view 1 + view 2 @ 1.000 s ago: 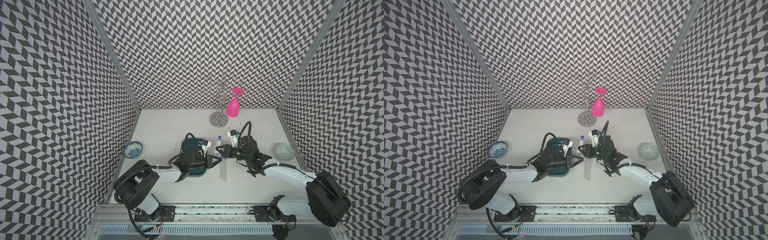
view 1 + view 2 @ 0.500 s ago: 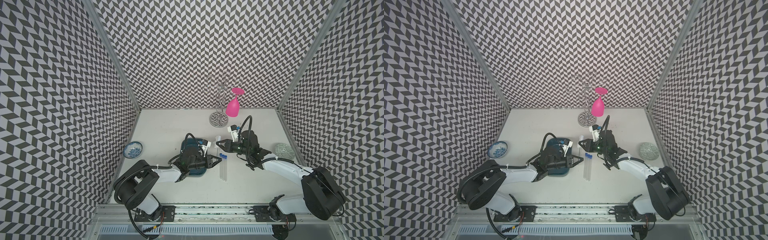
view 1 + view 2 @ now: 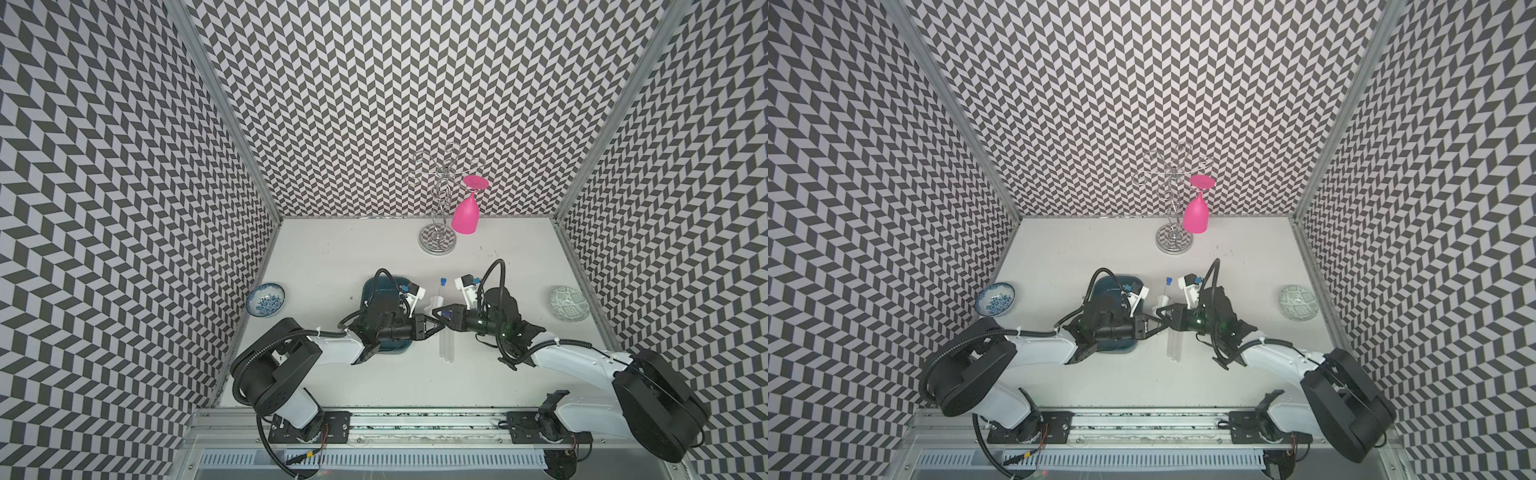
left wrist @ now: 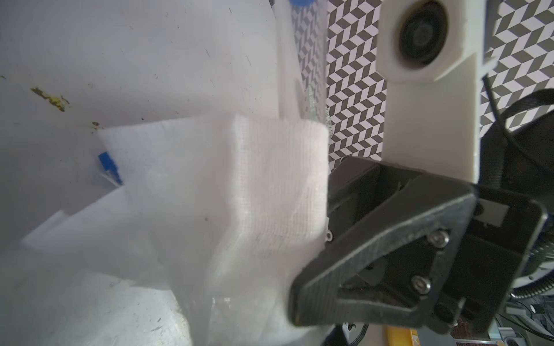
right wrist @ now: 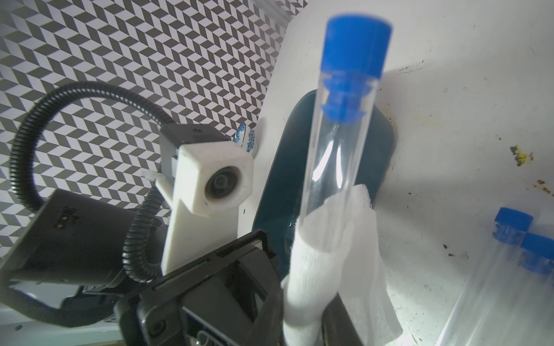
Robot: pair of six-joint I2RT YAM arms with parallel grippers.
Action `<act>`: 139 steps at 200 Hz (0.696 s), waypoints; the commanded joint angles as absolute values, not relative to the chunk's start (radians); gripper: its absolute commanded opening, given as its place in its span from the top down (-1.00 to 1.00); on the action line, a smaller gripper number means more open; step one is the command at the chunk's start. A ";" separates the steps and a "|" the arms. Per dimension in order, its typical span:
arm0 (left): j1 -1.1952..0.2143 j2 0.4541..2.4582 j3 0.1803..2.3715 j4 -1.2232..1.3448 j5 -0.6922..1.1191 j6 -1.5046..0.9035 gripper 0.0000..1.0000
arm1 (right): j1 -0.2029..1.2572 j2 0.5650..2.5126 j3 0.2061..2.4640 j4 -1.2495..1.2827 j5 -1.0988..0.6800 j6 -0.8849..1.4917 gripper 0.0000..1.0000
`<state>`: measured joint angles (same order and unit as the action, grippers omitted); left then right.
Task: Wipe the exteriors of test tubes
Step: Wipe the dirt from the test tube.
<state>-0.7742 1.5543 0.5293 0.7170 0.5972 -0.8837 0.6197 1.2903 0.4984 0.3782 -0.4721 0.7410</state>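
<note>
One test tube stands tilted above the table's middle, its blue cap pointing toward the back wall. My left gripper is shut on its lower end. A white tissue is wrapped around the tube just above that grip, and my right gripper holds it. The two grippers meet tip to tip. Other test tubes lie side by side on the table under them. The tissue hides the left gripper's own fingers in its wrist view.
A teal tray lies under the left arm. A chrome wire rack with a pink glass hanging on it stands at the back. A blue-and-white bowl sits at the left wall, a green patterned dish at the right.
The right gripper slid the tissue along the tube toward the rear, then came forward and lower again to meet the left gripper. The left arm has barely moved.
</note>
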 commanded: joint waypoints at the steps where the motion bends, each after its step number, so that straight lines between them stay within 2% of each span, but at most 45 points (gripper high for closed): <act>1: -0.790 1.533 0.545 0.818 0.654 -0.865 0.81 | 0.611 1.338 0.575 0.319 -0.434 0.689 0.56; 46: -0.790 1.519 0.536 0.808 0.652 -0.860 0.81 | 0.475 1.448 0.760 0.299 -0.508 0.601 0.56; 77: -0.792 1.517 0.536 0.810 0.652 -0.861 0.81 | 0.436 1.518 0.838 0.270 -0.537 0.570 0.57; 139: -0.790 1.518 0.537 0.810 0.647 -0.864 0.81 | 0.490 1.404 0.673 0.334 -0.526 0.639 0.57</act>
<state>-0.7750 1.5501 0.5293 0.7444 0.5766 -0.8761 0.4641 1.4639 0.7597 0.2920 -0.5850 0.6601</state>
